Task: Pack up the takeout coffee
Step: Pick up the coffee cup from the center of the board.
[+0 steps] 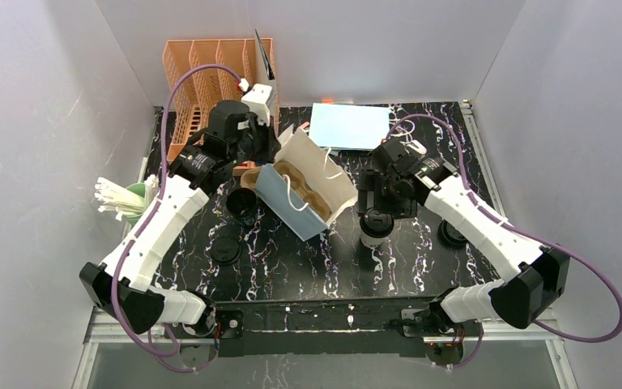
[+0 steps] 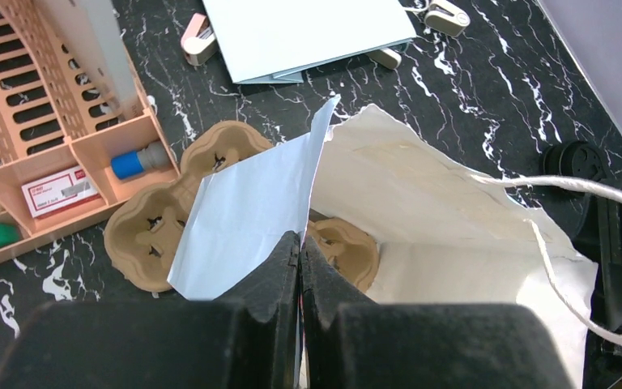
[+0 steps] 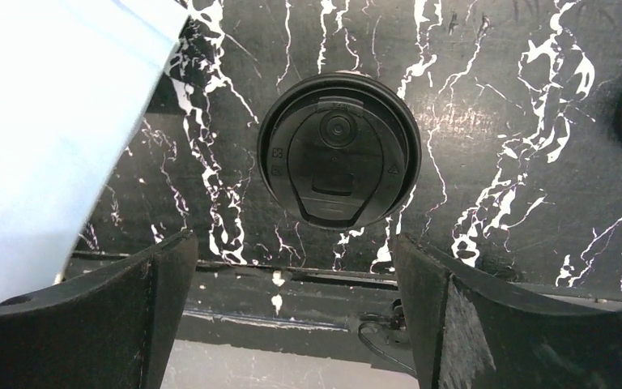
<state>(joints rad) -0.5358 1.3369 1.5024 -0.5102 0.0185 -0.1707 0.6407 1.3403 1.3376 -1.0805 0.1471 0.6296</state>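
While the light-blue paper bag gapes in the middle of the tabletop, its rim pinched by the clenched left fingers, a lidded coffee cup stands upright just right of it. The right fingers, spread and empty, hover straight above its lid.

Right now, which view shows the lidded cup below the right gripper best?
The right wrist view: the cup shows lid-on, whole, ahead of the open right gripper. The top external view has that gripper covering at most its back edge. The left wrist view shows mostly the paper bag; I cannot pick the cup out there.
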